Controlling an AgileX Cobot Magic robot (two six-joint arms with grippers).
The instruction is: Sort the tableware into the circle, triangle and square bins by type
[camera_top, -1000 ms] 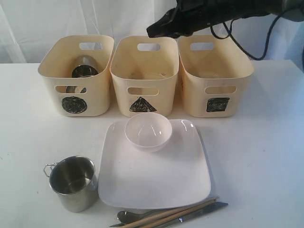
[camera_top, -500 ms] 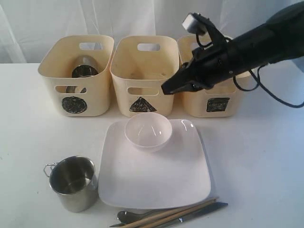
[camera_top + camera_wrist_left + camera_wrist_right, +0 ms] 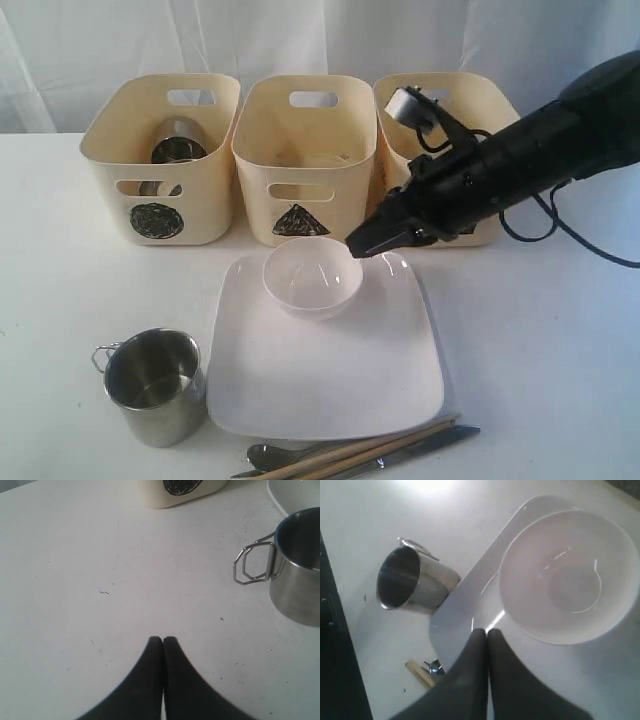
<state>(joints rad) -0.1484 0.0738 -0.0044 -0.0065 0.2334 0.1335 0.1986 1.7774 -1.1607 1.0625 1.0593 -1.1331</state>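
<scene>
Right gripper (image 3: pixel 352 243) beside white bowl (image 3: pixel 312 278) rim, fingers pressed together, empty. Bowl sat on plate (image 3: pixel 330 370). Left gripper (image 3: pixel 163 640) fingers likewise together, empty. Risk: unopened fingers nudging rim, bowl sliding across plate.

Bare worktop (image 3: pixel 540 330) lies open at 3 o'clock of the large plate (image 3: pixel 330 385), and at 9 to 10 o'clock beyond the mug (image 3: pixel 152 385). At 12 o'clock the circle bin (image 3: pixel 165 150), triangle bin (image 3: pixel 305 150) and square bin (image 3: pixel 480 90) form a closed wall. This leaves a narrow lane before the small white bowl (image 3: pixel 312 278), where the right end effector (image 3: pixel 352 243) hangs, fingers together. Cutlery (image 3: pixel 400 440) lines 6 o'clock.
</scene>
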